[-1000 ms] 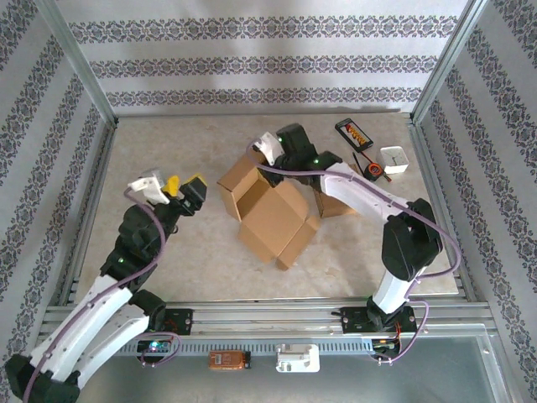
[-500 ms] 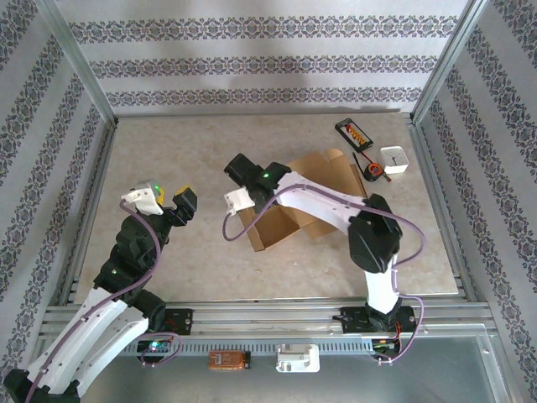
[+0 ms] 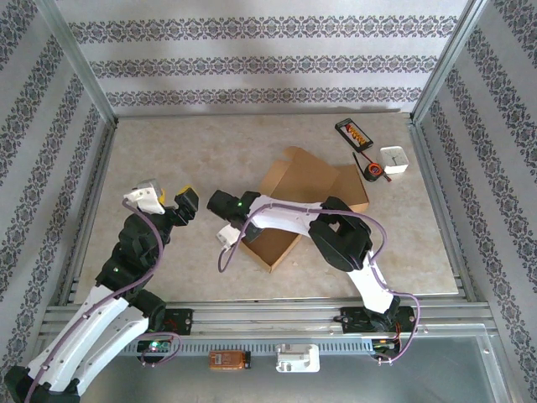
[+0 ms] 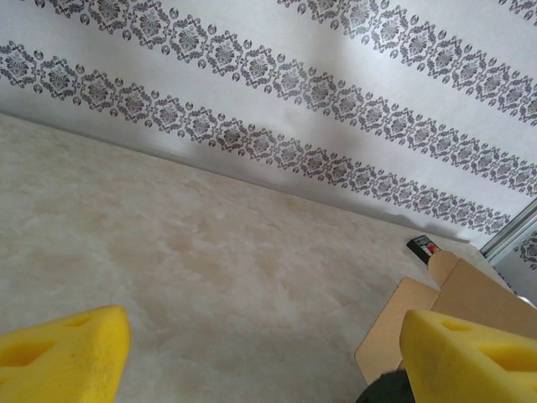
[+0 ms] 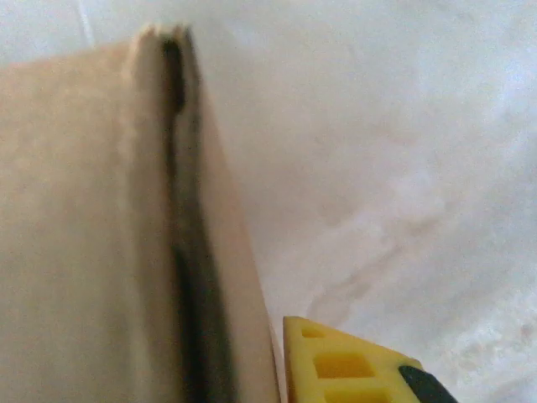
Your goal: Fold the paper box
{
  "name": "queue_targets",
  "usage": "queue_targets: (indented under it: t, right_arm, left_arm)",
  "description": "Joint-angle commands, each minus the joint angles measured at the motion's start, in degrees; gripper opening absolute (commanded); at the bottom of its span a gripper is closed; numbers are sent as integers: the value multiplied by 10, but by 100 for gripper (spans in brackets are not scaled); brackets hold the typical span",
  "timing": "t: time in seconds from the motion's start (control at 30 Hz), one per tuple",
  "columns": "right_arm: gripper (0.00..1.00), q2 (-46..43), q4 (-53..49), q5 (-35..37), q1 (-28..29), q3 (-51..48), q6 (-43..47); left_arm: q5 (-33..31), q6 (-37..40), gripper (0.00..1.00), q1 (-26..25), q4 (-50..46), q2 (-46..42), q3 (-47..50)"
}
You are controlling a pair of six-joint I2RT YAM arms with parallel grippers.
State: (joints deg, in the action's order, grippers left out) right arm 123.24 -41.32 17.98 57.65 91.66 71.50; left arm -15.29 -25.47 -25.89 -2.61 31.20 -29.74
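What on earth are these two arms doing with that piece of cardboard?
They are meant to fold a paper box, which lies on the table with its flaps spread, not yet folded up. The right arm stretches across it, with the right gripper down at the box's near-left edge and one yellow finger right beside the cardboard. Whether it grips is unclear. The left gripper hangs open to the left, holding nothing.
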Motion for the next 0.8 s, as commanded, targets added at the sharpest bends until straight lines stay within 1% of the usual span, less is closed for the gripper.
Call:
queue_targets:
  t: [0.0, 0.03, 0.17, 0.43, 0.53, 0.6, 0.63, 0.7, 0.77]
  right_arm:
    - [24, 16, 7, -47, 4, -35, -18]
    - [27, 12, 8, -41, 4, -39, -16]
    - [35, -27, 25, -30, 0, -50, -10]
    - [48, -110, 38, -8, -7, -46, 1]
    - [51, -139, 46, -17, -13, -43, -15]
    - [52, -162, 58, -43, -23, -42, -53]
    - [55, -180, 69, -62, -31, -44, -88]
    - [61, -221, 102, -105, -53, -61, -182]
    - [64, -269, 149, -138, -77, -94, -285]
  left_arm:
    - [0, 3, 84, -5, 13, 12, 3]
    - [4, 6, 84, -5, 12, 19, -1]
    - [17, 16, 84, -5, 7, 38, -13]
    - [28, 17, 84, -5, 14, 53, -17]
    - [41, 27, 84, -5, 11, 59, -23]
    - [63, 46, 84, -5, 9, 61, -28]
    - [78, 58, 84, -6, 7, 62, -31]
    - [106, 81, 84, -5, -1, 66, -40]
    - [133, 100, 84, -5, -15, 70, -52]
